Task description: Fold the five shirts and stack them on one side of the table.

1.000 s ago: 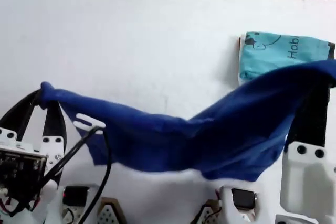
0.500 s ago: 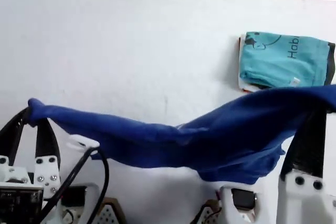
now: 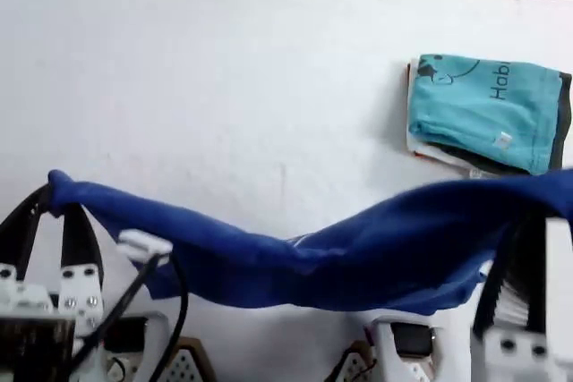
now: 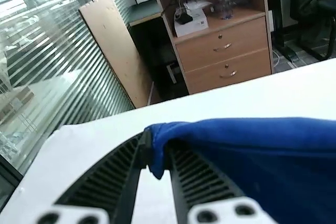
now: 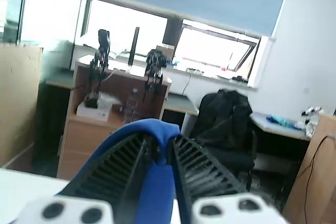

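White tabletop point(image 3: 224, 69) under both arms, and straight to the claws. The left gripper point(image 4: 157, 150) has its ribbed black jaws pinched tight on one end of the blue shirt point(image 4: 252, 145), a little knob of cloth poking up between the tips. From overhead, the left gripper point(image 3: 58, 192) sits at the near left of the table with that blue corner bunched on top of it.

Over to the right gripper point(image 5: 160, 144): jaws clamped as well, a fold of blue shirt point(image 5: 155, 182) squeezed between them and spilling down towards the camera. In the overhead shot the right gripper point(image 3: 530, 221) is at the near right edge, its tips buried under the cloth.

Between the two, the blue shirt point(image 3: 340, 252) hangs stretched like a hammock across the near side of the table, high at both ends, sagging in the middle; whether the belly touches the surface, I cannot tell. A black cable point(image 3: 179, 288) loops off the left arm in front of the cloth.

Further out, on the right side of the table, the stack point(image 3: 421, 140) of folded shirts lies flat, a teal shirt point(image 3: 483, 105) on top, white and dark edges peeking out below, close to the held shirt.

Beyond the table: a wooden drawer unit point(image 4: 226, 51), a board point(image 4: 113, 45) leaning beside it, window blinds point(image 4: 47, 66), and a black backpack point(image 5: 223, 121) on a chair
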Action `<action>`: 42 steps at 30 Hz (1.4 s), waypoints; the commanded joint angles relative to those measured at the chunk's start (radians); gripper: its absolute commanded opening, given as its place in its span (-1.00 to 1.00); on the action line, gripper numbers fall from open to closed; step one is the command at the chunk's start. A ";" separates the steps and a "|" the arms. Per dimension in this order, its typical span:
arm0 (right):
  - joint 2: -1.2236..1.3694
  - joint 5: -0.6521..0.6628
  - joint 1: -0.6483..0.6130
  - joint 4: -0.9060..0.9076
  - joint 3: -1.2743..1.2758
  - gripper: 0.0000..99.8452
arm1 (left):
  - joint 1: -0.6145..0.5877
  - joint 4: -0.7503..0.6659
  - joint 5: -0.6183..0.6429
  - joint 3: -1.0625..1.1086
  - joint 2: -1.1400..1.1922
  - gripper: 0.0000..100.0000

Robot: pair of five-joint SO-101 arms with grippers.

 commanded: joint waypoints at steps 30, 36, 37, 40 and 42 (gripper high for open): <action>0.670 0.002 -0.122 -0.786 0.628 -0.96 | -0.014 -0.717 -0.115 0.145 0.847 -0.95; 0.774 0.002 -0.122 -0.883 0.628 -0.96 | -0.009 -0.717 -0.123 -0.099 1.137 -0.95; 0.792 0.002 -0.122 -0.894 0.628 -0.96 | -0.009 -0.713 -0.121 -0.125 1.183 -0.95; 0.860 0.002 -0.122 -0.923 0.628 -0.96 | -0.012 -0.689 -0.121 -0.180 1.318 -0.95; 0.912 0.002 -0.122 -0.938 0.628 -0.96 | -0.012 -0.683 -0.123 -0.209 1.398 -0.95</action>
